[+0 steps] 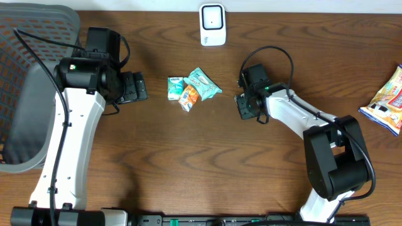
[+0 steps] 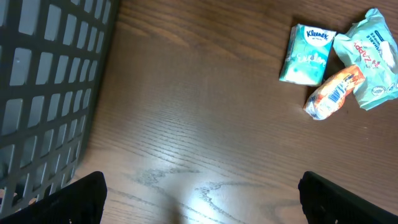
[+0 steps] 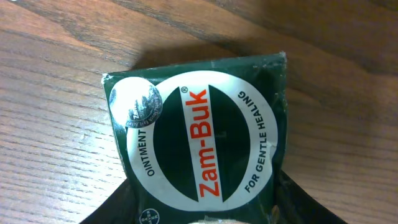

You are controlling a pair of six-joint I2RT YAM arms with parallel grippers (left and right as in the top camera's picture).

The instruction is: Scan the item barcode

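Observation:
A dark green Zam-Buk ointment box (image 3: pixel 199 134) fills the right wrist view, its white oval label facing the camera. My right gripper (image 3: pixel 200 208) is shut on its lower end, with a black finger (image 3: pixel 305 205) pressed to each side. From overhead, that gripper (image 1: pixel 245 105) sits right of the table's centre, the box showing only as a dark shape. A white barcode scanner (image 1: pixel 212 25) stands at the back edge. My left gripper (image 1: pixel 134 86) hangs open over bare wood (image 2: pixel 199 202), nothing between its fingers.
A small pile lies mid-table: a teal Kleenex pack (image 1: pixel 175 88), an orange packet (image 1: pixel 188 97) and a teal wrapper (image 1: pixel 204 83). A dark mesh basket (image 1: pixel 25 75) fills the left side. A snack bag (image 1: pixel 386 100) lies at the right edge.

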